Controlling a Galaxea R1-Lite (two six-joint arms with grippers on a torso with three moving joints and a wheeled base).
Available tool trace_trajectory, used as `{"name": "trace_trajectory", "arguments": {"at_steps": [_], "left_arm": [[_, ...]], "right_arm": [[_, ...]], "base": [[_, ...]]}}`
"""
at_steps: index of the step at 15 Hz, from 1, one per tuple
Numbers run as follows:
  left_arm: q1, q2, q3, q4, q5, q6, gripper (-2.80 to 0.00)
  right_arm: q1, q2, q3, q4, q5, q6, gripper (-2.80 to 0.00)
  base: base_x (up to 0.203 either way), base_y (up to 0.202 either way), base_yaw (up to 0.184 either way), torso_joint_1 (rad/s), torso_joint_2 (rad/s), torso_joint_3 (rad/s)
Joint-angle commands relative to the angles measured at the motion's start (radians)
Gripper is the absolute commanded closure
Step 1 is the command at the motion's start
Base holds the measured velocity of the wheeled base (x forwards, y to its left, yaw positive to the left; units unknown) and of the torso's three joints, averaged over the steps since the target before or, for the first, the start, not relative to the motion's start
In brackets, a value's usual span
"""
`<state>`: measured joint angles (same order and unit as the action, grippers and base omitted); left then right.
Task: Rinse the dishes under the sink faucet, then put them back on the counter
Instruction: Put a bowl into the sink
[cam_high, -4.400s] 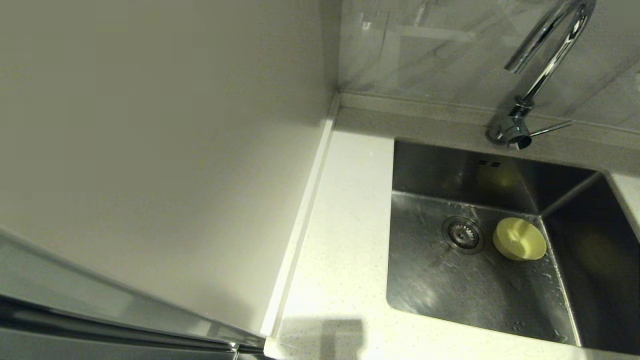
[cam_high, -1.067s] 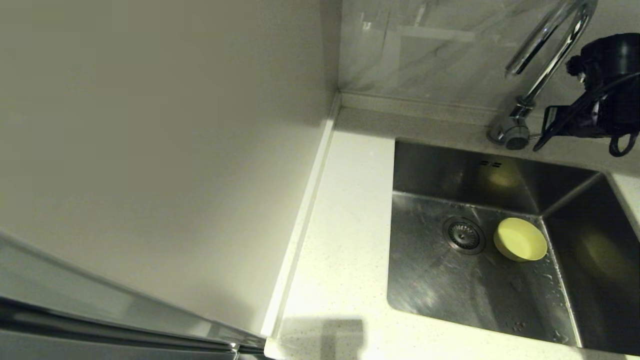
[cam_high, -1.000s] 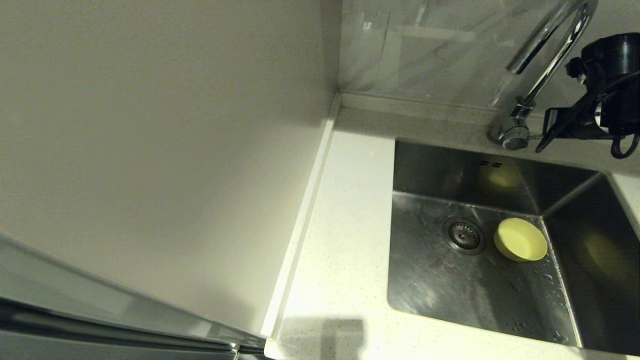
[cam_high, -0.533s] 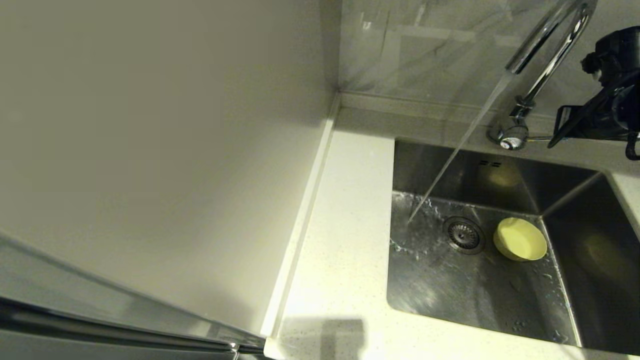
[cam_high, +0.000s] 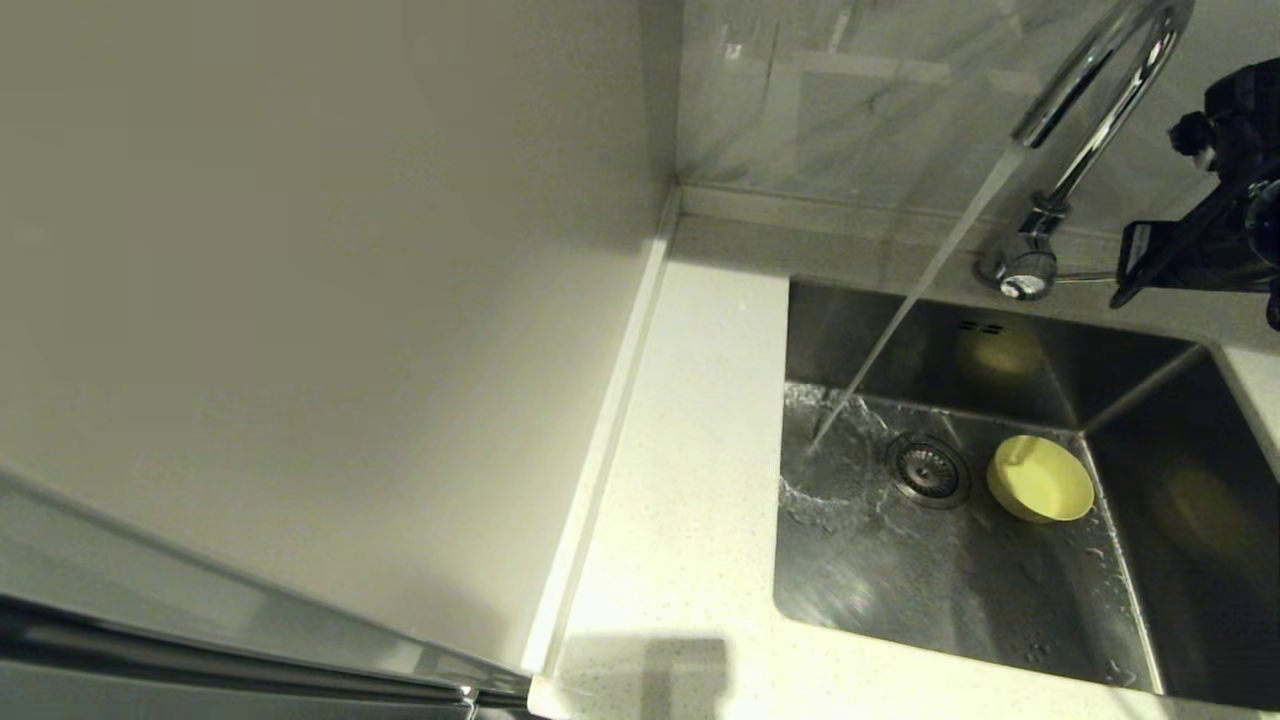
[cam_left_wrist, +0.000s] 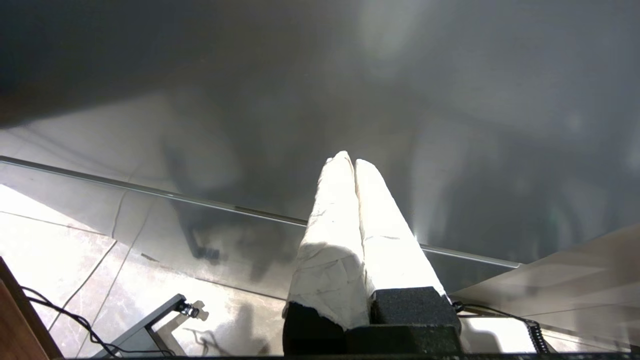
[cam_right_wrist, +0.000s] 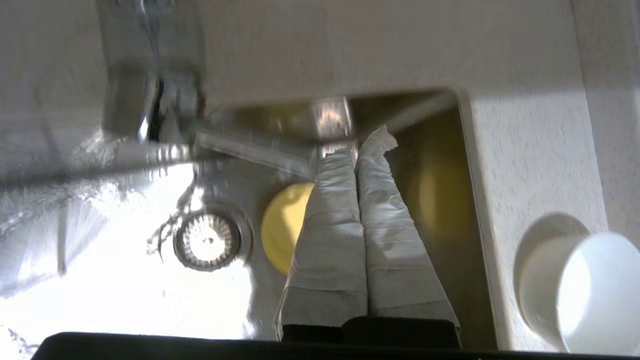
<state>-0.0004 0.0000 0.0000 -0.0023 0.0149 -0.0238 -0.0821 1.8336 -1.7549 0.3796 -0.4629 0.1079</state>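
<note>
Water is seen running from the faucet (cam_high: 1090, 110) at upper right; the yellow bowl (cam_high: 1040, 479) sits unrinsed in the sink (cam_high: 900, 570), beside the stream. The right gripper (cam_right_wrist: 367, 142) is clenched empty.

The faucet (cam_high: 1092, 120) was glossy chrome, the sink (cam_high: 940, 580) brushed, wet steel. The counter (cam_high: 690, 470) looked smooth, finely speckled stone. The yellow bowl (cam_high: 1040, 479) had a matt look. Crinkled pale wrapping covered the right gripper (cam_right_wrist: 367, 142).
</note>
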Motion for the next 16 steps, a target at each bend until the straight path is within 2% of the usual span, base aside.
{"name": "trace_trajectory", "arguments": {"at_steps": [1,5,12,16], "left_arm": [[0.000,-0.003,0.000,-0.001,0.000,0.001,0.00],[0.000,-0.003,0.000,-0.001,0.000,-0.001,0.00],[0.000,-0.003,0.000,-0.001,0.000,-0.001,0.00],[0.000,-0.003,0.000,-0.001,0.000,-0.001,0.00]], "right_arm": [[0.006,-0.045,0.049,0.004,0.018,-0.004,0.00],[0.023,-0.059,0.121,0.002,0.050,-0.003,0.00],[0.036,-0.054,0.123,-0.004,0.052,0.004,0.00],[0.014,-0.088,0.153,0.003,0.012,0.002,0.00]], "base": [[0.000,0.000,0.000,0.000,0.00,0.000],[0.000,0.000,0.000,0.000,0.00,0.000],[0.000,0.000,0.000,0.000,0.00,0.000],[0.000,0.000,0.000,0.000,0.00,0.000]]}}
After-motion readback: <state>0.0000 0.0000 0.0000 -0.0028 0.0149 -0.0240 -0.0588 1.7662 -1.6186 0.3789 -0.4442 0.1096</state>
